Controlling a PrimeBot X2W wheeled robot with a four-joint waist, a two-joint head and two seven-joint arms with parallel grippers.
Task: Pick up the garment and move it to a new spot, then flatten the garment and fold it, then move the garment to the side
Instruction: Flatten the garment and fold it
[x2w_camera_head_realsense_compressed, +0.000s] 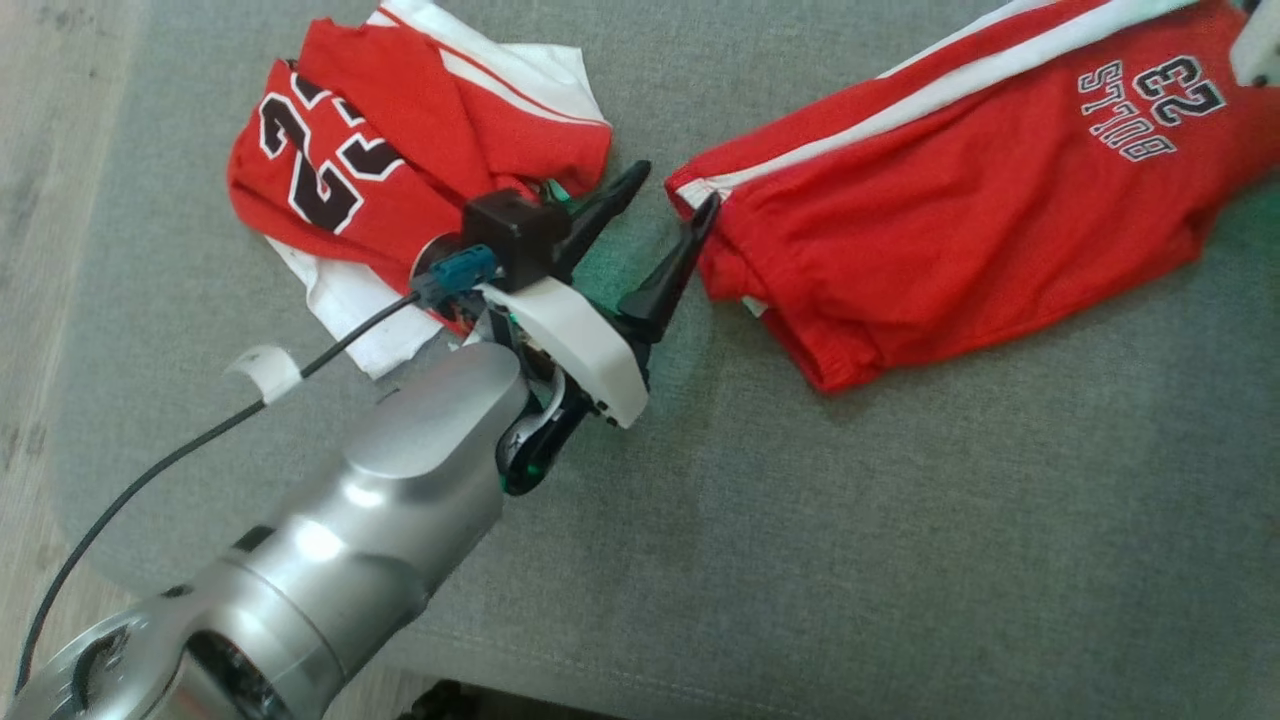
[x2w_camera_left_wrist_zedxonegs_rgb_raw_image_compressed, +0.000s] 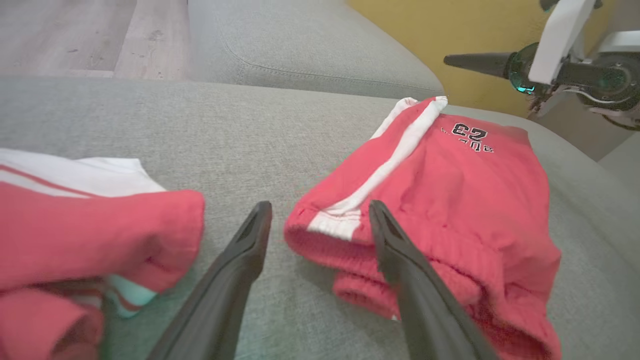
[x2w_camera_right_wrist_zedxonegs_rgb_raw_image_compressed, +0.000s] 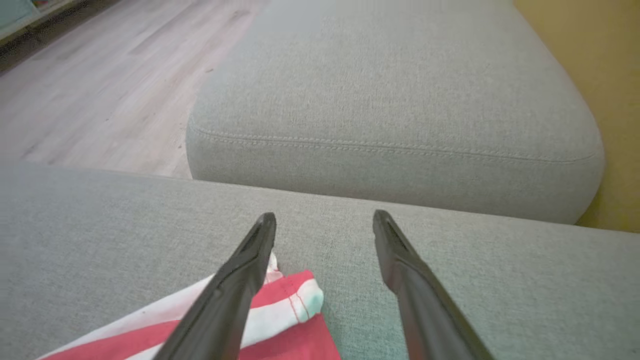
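The garment, red shorts (x2w_camera_head_realsense_compressed: 960, 210) with a white side stripe and a "BULLS 23" print, lies spread on the grey cushion (x2w_camera_head_realsense_compressed: 800, 520). My left gripper (x2w_camera_head_realsense_compressed: 675, 185) is open at the waistband end, its right fingertip against the shorts' corner. In the left wrist view the waistband (x2w_camera_left_wrist_zedxonegs_rgb_raw_image_compressed: 400, 240) lies between and under the open left gripper's (x2w_camera_left_wrist_zedxonegs_rgb_raw_image_compressed: 320, 205) fingers. My right gripper (x2w_camera_right_wrist_zedxonegs_rgb_raw_image_compressed: 324, 215) is open over the striped leg hem (x2w_camera_right_wrist_zedxonegs_rgb_raw_image_compressed: 290, 310), holding nothing. One of its fingers (x2w_camera_left_wrist_zedxonegs_rgb_raw_image_compressed: 475, 61) hangs above the shorts' far end.
A crumpled red and white jersey (x2w_camera_head_realsense_compressed: 380, 160) with black numbers lies left of my left gripper. A second grey cushion (x2w_camera_right_wrist_zedxonegs_rgb_raw_image_compressed: 390, 100) stands beyond a gap. Wooden floor (x2w_camera_right_wrist_zedxonegs_rgb_raw_image_compressed: 100, 85) runs along one side, a yellow wall (x2w_camera_right_wrist_zedxonegs_rgb_raw_image_compressed: 590, 50) along the other.
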